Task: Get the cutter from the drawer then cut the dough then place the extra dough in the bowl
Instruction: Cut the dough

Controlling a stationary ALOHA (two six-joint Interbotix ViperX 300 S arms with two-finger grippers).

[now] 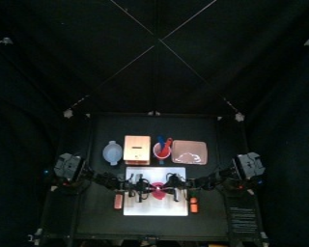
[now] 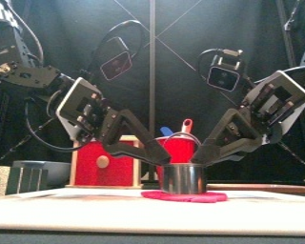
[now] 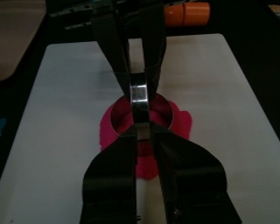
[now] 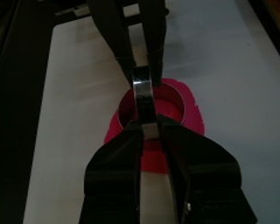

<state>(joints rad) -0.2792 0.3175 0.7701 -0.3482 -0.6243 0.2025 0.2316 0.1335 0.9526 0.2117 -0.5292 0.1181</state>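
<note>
The round metal cutter (image 2: 183,178) stands on the flat pink dough (image 2: 185,197), which lies on the white cutting board (image 1: 154,224). My left gripper (image 2: 163,168) reaches in from the left and my right gripper (image 2: 205,167) from the right. Each is shut on the cutter's handle, on opposite sides. In the left wrist view the jaws pinch the metal strap handle over the dough (image 3: 122,131). The right wrist view shows the same pinch on the handle, with dough (image 4: 192,112) spread around the ring.
Behind the board stand the blue-grey bowl (image 1: 112,151), the wooden box (image 1: 136,149) with its red drawer front (image 2: 104,162), the red cup (image 2: 181,146) holding toy knives, and the pink tray (image 1: 192,152). Small orange pieces (image 1: 119,203) (image 1: 193,203) sit at the board's two sides.
</note>
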